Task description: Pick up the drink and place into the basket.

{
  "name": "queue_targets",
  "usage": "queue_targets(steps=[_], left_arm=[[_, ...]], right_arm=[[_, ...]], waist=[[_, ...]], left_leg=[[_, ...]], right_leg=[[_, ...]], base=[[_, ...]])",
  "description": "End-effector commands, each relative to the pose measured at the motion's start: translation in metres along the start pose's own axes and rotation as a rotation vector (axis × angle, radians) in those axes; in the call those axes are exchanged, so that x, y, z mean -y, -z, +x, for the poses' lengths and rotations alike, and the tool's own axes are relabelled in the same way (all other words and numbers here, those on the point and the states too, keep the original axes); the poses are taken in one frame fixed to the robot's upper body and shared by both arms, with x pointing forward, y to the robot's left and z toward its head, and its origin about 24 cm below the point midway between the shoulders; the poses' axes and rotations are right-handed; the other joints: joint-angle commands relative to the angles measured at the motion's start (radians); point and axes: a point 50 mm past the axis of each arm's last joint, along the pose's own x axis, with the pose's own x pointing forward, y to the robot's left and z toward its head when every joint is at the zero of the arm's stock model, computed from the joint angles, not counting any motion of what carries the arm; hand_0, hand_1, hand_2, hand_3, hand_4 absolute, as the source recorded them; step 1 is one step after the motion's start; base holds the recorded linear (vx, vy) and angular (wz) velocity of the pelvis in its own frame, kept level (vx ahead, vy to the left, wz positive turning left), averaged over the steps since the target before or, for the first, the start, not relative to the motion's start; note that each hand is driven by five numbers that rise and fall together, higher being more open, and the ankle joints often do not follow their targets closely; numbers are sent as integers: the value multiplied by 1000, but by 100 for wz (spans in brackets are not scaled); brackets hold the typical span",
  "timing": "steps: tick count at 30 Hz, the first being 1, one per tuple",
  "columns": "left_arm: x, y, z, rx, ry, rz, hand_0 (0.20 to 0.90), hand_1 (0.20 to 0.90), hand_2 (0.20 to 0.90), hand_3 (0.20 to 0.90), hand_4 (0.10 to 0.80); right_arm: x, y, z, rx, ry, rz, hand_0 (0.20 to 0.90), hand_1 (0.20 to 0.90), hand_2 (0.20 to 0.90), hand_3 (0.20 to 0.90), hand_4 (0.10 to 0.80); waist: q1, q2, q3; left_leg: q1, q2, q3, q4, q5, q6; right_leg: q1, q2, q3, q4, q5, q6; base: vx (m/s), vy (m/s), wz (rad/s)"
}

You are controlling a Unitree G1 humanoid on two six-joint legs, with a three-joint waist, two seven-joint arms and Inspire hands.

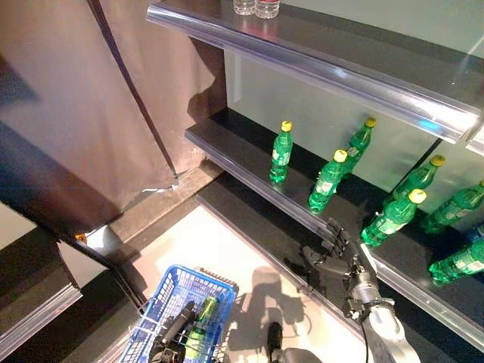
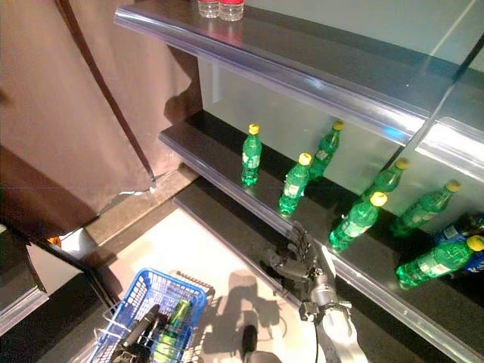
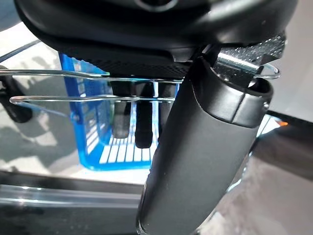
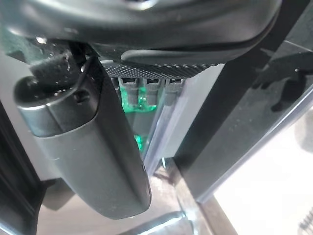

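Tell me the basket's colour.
Blue basket, with metal wire handles; it shows best in the left eye view.

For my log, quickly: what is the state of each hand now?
Left hand: shut on the basket handle.
Right hand: open, holding nothing.

Green drink bottles with yellow caps stand along the dark lower shelf (image 1: 227, 147). 1 bottle (image 1: 281, 153) stands upright near the shelf's front edge, apart from the others; a second (image 1: 327, 181) stands just beside it, and a third (image 1: 358, 145) stands behind that one. Farther right, several more stand upright. Another green bottle (image 1: 201, 327) lies inside the blue basket (image 1: 172, 291), which sits low on the pale floor, its wire handle raised.
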Motion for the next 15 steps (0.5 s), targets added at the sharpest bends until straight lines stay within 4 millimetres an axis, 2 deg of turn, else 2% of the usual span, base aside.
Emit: queue_targets(steps=[1,9,15], left_arm=[[32,-64,5,292,195,-21,300,300,300,200,100],[19,-62,3,284,164,-20,300,300,300,200,100],[20,-60,2,278,173,-16,300,300,300,200,100]], right_arm=[[-3,-68,13,364,-15,-28,900,900,900,900,800],[8,-79,2,456,92,-79,900,900,900,900,800],[17,-89,-7,534,167,-103,900,900,900,900,800]], waist=[[-19,-9,-56],[-41,2,-49],[-64,9,-42]], left_leg=[[-48,-12,-36,61,-51,-10],[-38,-8,-8,56,-53,-7],[-30,-11,14,61,-65,2]], right_leg=[[73,-10,70,8,-133,84],[74,-8,81,15,-139,84],[73,-4,108,13,-140,87]], base=[[0,0,0],[0,1,-1],[-1,6,-4]])
